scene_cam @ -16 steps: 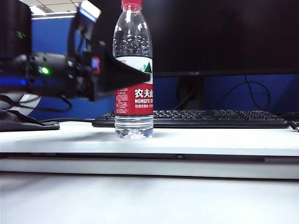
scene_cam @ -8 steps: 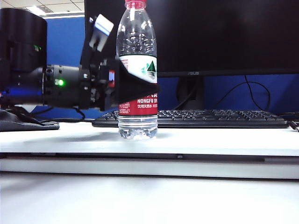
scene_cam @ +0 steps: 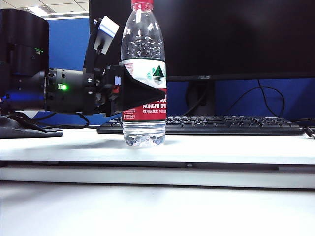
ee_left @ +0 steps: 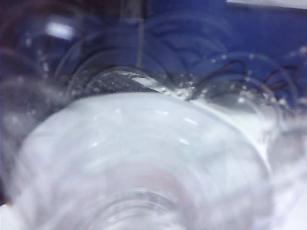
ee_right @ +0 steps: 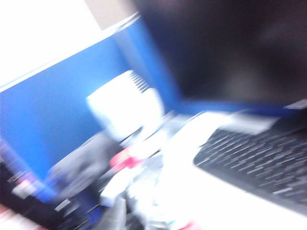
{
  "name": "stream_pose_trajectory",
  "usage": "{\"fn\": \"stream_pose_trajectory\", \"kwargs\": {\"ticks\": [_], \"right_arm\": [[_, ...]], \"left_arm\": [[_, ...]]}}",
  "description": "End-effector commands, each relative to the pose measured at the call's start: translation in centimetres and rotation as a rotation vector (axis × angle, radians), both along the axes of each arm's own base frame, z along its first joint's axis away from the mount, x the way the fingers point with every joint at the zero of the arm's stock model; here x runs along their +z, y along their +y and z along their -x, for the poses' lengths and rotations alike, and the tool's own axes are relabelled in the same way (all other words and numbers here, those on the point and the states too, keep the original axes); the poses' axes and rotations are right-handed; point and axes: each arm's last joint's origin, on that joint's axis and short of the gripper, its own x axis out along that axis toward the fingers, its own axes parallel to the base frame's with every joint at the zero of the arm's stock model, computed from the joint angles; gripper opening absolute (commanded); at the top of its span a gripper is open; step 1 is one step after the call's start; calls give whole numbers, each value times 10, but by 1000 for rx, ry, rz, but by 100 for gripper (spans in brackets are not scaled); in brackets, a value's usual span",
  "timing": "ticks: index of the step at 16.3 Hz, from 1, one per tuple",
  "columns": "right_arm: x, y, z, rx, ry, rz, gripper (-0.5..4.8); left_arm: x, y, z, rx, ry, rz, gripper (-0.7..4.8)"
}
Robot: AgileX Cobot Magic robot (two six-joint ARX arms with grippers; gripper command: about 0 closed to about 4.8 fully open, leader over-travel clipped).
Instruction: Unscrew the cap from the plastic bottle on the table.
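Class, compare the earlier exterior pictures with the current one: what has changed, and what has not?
The left hand moved rightward and closed in around the plastic bottle, which shifted slightly right. The cap stays on; the keyboard and table are unchanged. The right hand is not visible.

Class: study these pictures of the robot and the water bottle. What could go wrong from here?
The left claw straddles the plastic bottle at its label; squeezing thin, nearly empty plastic may crush it, or nudge it over on the table. The cap remains on, and the right claw isn't visible near it.
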Motion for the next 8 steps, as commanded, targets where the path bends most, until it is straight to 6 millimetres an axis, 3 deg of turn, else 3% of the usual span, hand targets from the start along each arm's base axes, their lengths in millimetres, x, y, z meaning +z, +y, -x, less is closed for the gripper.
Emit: {"fn": "stream_pose_trajectory", "kwargs": {"ticks": [1,2,3,4,6,8], "right_arm": [[-7,29,-7,-8,73,25,242],[-9,44,-7,-41,67,56,290],[-10,74,-2,-135,-50,172,350],[-9,90,3,-169,-123,225,384],[-8,133,15,-269,-281,313,405],[-15,168,16,-356,-324,330,405]], "left_arm": [[4,0,-1,34,-32,15,277],[4,0,-2,44,-32,15,277],[4,0,-2,43,-28,16,277],[4,0,-2,43,-24,18,277],[4,0,-1,39,-22,18,277],[4,0,-1,39,-20,18,277]]}}
